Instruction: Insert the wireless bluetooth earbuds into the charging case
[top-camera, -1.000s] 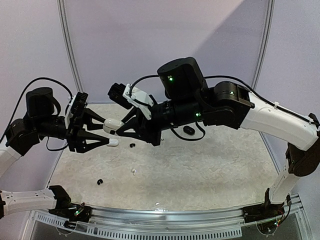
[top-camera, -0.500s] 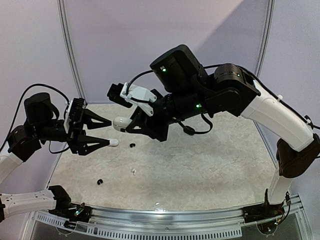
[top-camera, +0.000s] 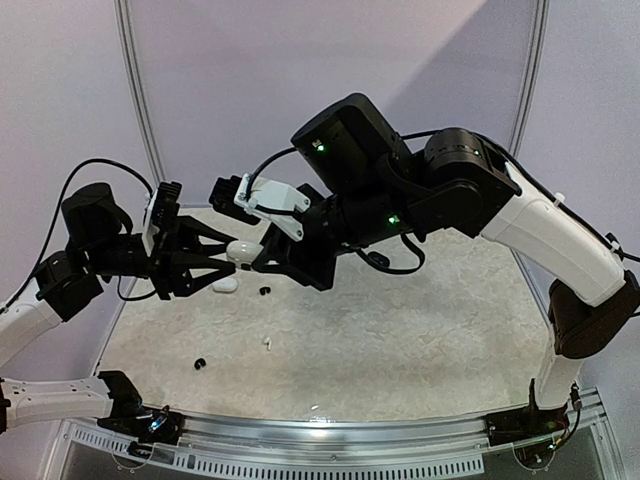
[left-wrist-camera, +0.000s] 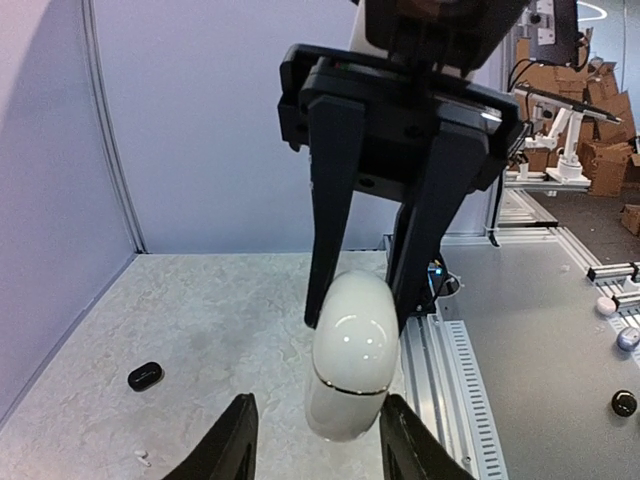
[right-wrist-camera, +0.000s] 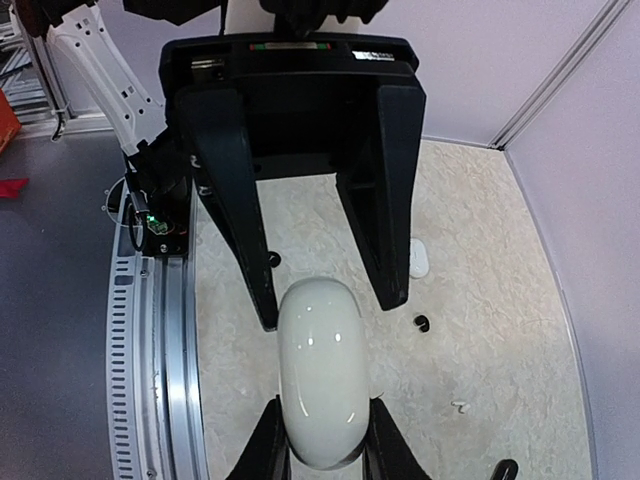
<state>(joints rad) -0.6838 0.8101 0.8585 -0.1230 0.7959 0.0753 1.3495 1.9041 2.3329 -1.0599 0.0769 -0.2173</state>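
Note:
My right gripper (top-camera: 251, 256) (right-wrist-camera: 320, 440) is shut on a white pebble-shaped charging case (top-camera: 241, 249) (right-wrist-camera: 320, 380), held in the air with its lid closed. My left gripper (top-camera: 224, 258) (left-wrist-camera: 318, 440) faces it, jaws open and straddling the case's (left-wrist-camera: 352, 355) free end. One finger (left-wrist-camera: 402, 440) is against the shell and the other (left-wrist-camera: 238, 440) stands a little apart. Loose earbuds lie on the table below: a black one (top-camera: 265, 291) (right-wrist-camera: 422, 322), a white one (top-camera: 267, 343) and another black one (top-camera: 200, 363).
A second white case (top-camera: 226, 285) (right-wrist-camera: 418, 258) lies on the table under the grippers. A black case (top-camera: 378, 259) (left-wrist-camera: 145, 376) lies further back, partly behind the right arm's cable. The metal rail (top-camera: 330, 440) runs along the near edge. Walls close in the table's back and left.
My left gripper has moved right, onto the case's free end, and its jaws have narrowed around it. The right arm has swung slightly left and still holds the case.

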